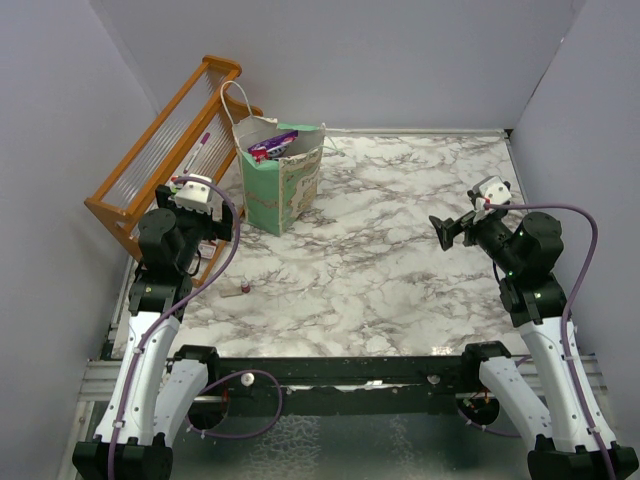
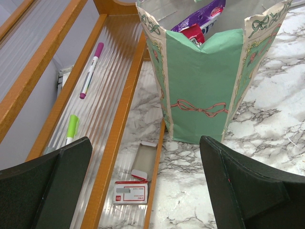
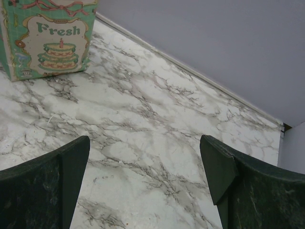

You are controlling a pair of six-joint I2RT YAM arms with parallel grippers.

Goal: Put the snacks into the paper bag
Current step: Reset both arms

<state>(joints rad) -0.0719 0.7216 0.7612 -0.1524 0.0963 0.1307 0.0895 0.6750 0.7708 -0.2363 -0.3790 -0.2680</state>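
The mint-green and cream paper bag (image 1: pixel 283 182) stands upright at the back left of the marble table, next to the orange rack. Snacks show in its open top: a purple packet (image 1: pixel 272 145), and in the left wrist view a purple packet (image 2: pixel 202 18) and a red one (image 2: pixel 193 32) above the bag's green side (image 2: pixel 205 90). No other packets are in view. My left gripper (image 1: pixel 212 228) is open and empty, just left of the bag, over the rack's edge (image 2: pixel 145 183). My right gripper (image 1: pixel 447 230) is open and empty at the right, over bare marble (image 3: pixel 145 176); the bag's printed panel (image 3: pixel 47 43) shows far off.
The orange slatted rack (image 1: pixel 160 150) leans at the far left with a purple marker (image 2: pixel 91 70) and a green marker (image 2: pixel 71 128) on it. A small red-and-white card box (image 2: pixel 131 192) lies under it. A tiny red-capped tube (image 1: pixel 243 288) lies on the table. Grey walls enclose three sides.
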